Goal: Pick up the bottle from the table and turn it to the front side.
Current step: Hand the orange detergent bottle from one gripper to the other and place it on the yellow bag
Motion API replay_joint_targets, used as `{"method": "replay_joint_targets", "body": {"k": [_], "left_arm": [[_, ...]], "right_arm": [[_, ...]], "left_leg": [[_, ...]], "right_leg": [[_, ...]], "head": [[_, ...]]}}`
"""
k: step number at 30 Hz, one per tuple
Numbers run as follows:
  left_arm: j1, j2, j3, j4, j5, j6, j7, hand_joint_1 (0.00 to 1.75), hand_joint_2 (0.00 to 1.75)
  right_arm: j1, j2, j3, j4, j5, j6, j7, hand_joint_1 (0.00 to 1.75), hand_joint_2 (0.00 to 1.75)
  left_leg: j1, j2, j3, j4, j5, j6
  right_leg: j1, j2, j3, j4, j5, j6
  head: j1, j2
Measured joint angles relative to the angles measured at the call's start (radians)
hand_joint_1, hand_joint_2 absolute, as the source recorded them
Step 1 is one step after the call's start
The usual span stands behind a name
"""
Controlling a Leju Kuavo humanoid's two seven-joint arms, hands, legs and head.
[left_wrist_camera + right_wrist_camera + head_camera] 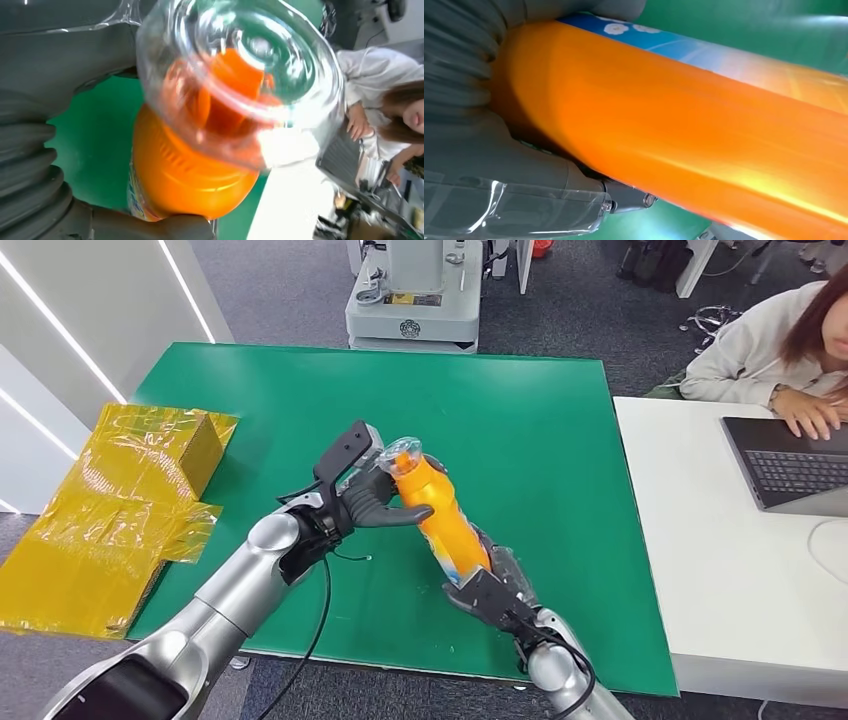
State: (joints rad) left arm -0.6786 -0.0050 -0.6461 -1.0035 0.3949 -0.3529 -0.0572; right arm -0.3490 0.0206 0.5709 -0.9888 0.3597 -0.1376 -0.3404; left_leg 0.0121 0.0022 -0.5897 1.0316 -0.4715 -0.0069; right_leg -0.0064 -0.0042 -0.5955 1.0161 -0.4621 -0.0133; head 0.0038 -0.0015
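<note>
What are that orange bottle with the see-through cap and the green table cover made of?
The orange bottle looks like glossy plastic: light streaks run along its smooth side, and it carries a printed label. Its clear cap seems to be transparent moulded plastic, with ringed ridges and orange showing through. The green table cover looks smooth and slightly glossy, perhaps plastic or vinyl; it shows some glare.

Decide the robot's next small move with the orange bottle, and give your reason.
Probably a release by the right hand, while the left keeps holding the bottle. Both the left hand and right hand grip it tilted above the green table, so the right can let go while the left still holds it.
</note>
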Motion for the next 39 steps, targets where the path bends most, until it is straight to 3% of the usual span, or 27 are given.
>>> {"method": "replay_joint_targets", "body": {"k": [5,7,9,11,17,28,34,39], "left_arm": [[-0.004,0.010,0.000,0.039,0.205,-0.053,0.060,1.75,1.75],[-0.004,0.013,0.000,0.050,0.276,-0.065,0.074,1.75,1.75],[-0.004,0.013,0.000,0.059,0.334,-0.066,0.081,1.75,1.75],[-0.003,0.014,0.001,0.065,0.389,-0.057,0.083,1.75,1.75],[-0.005,0.016,0.026,0.069,0.479,-0.013,0.068,1.75,1.75],[-0.048,0.023,0.104,0.080,0.421,0.075,0.004,1.75,1.75],[-0.079,0.024,0.105,0.098,0.265,0.136,-0.108,1.75,1.75],[-0.106,0.036,0.103,0.096,-0.065,0.319,-0.231,1.75,1.75]], "right_arm": [[-0.001,0.000,0.002,0.008,-0.006,-0.002,-0.013,1.50,1.75],[-0.003,0.000,0.002,0.008,-0.009,-0.005,-0.016,1.16,1.75],[-0.005,0.000,0.003,0.008,-0.012,-0.006,-0.018,0.45,1.75],[-0.008,0.000,0.004,0.008,-0.015,-0.007,-0.021,0.02,1.75],[-0.012,0.001,0.008,0.008,-0.023,-0.015,-0.028,0.00,1.75],[0.011,-0.002,-0.003,-0.015,-0.036,-0.052,-0.028,0.00,1.75],[0.035,-0.004,-0.019,-0.035,-0.033,-0.063,-0.029,0.00,1.75],[0.043,-0.005,-0.026,-0.040,-0.027,-0.062,-0.029,0.00,1.75]], "left_leg": [[0.000,0.000,0.000,0.000,0.000,0.000],[0.000,0.000,0.000,0.000,0.000,0.000],[0.000,0.000,0.000,0.000,0.000,0.000],[0.000,0.000,0.000,0.000,0.000,0.000],[0.000,0.000,0.000,0.000,0.000,0.000],[0.000,0.000,0.000,0.000,0.000,0.000],[0.000,0.000,0.000,0.000,0.000,0.000],[0.000,0.000,0.000,0.000,0.000,0.000]], "right_leg": [[0.000,0.000,0.000,0.000,0.000,0.000],[0.000,0.000,0.000,0.000,0.000,0.000],[0.000,0.000,0.000,0.000,0.000,0.000],[0.000,0.000,0.000,0.000,0.000,0.000],[0.000,0.000,0.000,0.000,0.000,0.000],[0.000,0.000,0.000,0.001,0.000,0.000],[0.000,0.000,0.000,0.000,0.000,0.000],[0.000,0.000,0.000,0.001,0.000,0.000]], "head": [[0.000,0.000],[0.000,0.000],[0.000,0.000],[0.000,0.000],[0.000,0.000],[0.000,0.000],[0.000,0.000],[0.000,0.000]]}}
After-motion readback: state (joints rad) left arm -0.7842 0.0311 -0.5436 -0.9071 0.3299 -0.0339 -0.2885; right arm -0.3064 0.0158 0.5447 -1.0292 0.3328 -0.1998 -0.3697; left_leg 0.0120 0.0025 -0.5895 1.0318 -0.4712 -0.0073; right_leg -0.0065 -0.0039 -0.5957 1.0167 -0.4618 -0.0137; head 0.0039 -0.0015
